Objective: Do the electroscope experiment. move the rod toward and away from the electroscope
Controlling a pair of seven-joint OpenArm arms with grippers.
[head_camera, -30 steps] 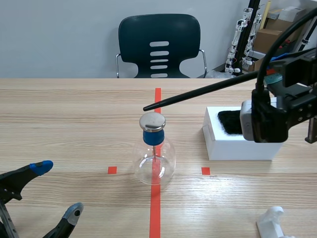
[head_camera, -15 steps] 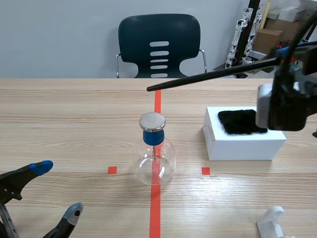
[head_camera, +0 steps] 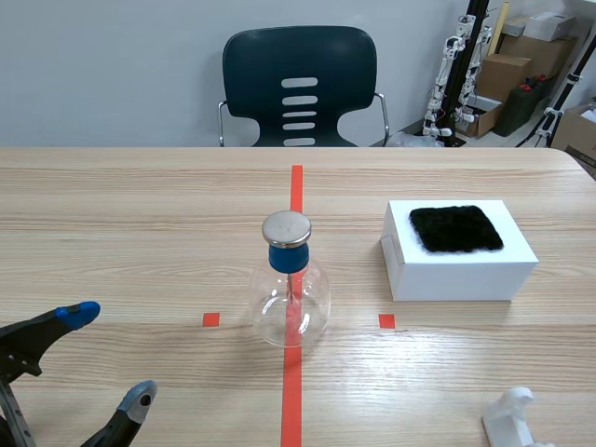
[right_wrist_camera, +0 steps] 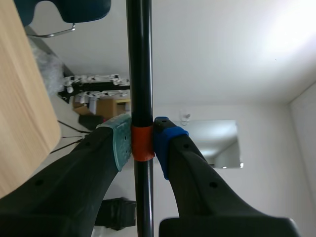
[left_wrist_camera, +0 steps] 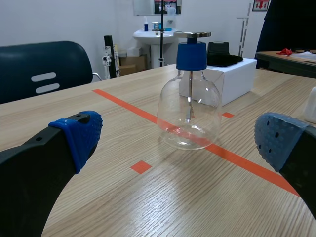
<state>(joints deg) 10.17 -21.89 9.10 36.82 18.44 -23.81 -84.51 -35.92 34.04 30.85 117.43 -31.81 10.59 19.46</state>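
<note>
The electroscope (head_camera: 291,289) is a clear glass flask with a blue stopper and a round metal cap, standing on the red tape line at the table's middle. It also shows ahead of my open left gripper (left_wrist_camera: 177,143) as the flask (left_wrist_camera: 190,106). My left gripper (head_camera: 102,363) rests low at the near left. My right gripper (right_wrist_camera: 142,140) is shut on a long black rod (right_wrist_camera: 140,64) at its orange band, tilted up toward the wall and ceiling. Neither the right arm nor the rod appears in the scene view.
A white box (head_camera: 461,265) with a black fur pad (head_camera: 456,228) on top stands right of the flask. A white plastic piece (head_camera: 514,419) lies at the near right edge. A dark chair (head_camera: 300,86) stands behind the table.
The right arm rose with the rod, carrying its tip up and away from the electroscope cap, and has left the scene view. The left gripper has not moved.
</note>
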